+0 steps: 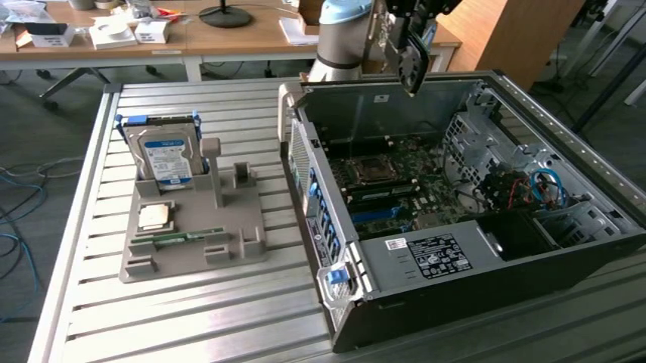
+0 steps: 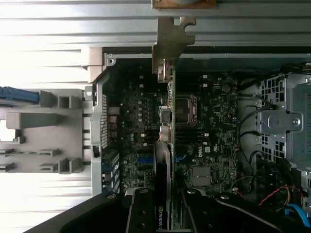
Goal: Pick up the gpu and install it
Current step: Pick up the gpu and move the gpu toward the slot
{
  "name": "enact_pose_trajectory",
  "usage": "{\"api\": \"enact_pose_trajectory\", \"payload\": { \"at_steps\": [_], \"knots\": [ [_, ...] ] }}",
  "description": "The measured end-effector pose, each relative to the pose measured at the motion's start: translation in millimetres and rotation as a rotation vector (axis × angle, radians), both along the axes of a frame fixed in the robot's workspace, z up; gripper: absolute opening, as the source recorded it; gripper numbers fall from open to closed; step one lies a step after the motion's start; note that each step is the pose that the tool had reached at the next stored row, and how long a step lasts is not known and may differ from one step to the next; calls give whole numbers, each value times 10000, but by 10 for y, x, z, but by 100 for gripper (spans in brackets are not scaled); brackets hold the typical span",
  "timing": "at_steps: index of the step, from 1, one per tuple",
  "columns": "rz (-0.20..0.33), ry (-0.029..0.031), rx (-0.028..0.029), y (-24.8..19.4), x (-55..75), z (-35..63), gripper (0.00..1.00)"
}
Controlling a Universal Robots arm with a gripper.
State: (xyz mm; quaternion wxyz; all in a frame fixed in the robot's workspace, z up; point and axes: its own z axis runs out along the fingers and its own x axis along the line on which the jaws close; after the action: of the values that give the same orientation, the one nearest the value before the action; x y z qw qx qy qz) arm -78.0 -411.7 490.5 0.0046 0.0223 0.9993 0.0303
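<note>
**Above the open computer case: gpu lifted, not yet seated**

Above the computer case, toward its rear wall, the gripper hangs with its fingers closed on the gpu, which is clear of everything below.

- Card: edge-on in the wrist view, the gpu runs out from between the fingers, and its silver bracket is at the far end, over the case's back edge.
- Motherboard: lying exposed beneath, with no card seated in its slots.
- Grey holder: on the slatted table, well apart on the exterior view's left. It keeps the hard drive, a processor chip and the RAM stick.

Status: pick-up appears done. Lowering and seating the card remain.
</note>
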Motion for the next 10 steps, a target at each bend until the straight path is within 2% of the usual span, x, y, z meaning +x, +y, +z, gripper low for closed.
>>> {"api": "enact_pose_trajectory", "payload": {
  "at_steps": [10],
  "knots": [
    [-2, 8, 69, 0, 453, -2, 26]
  ]
}}
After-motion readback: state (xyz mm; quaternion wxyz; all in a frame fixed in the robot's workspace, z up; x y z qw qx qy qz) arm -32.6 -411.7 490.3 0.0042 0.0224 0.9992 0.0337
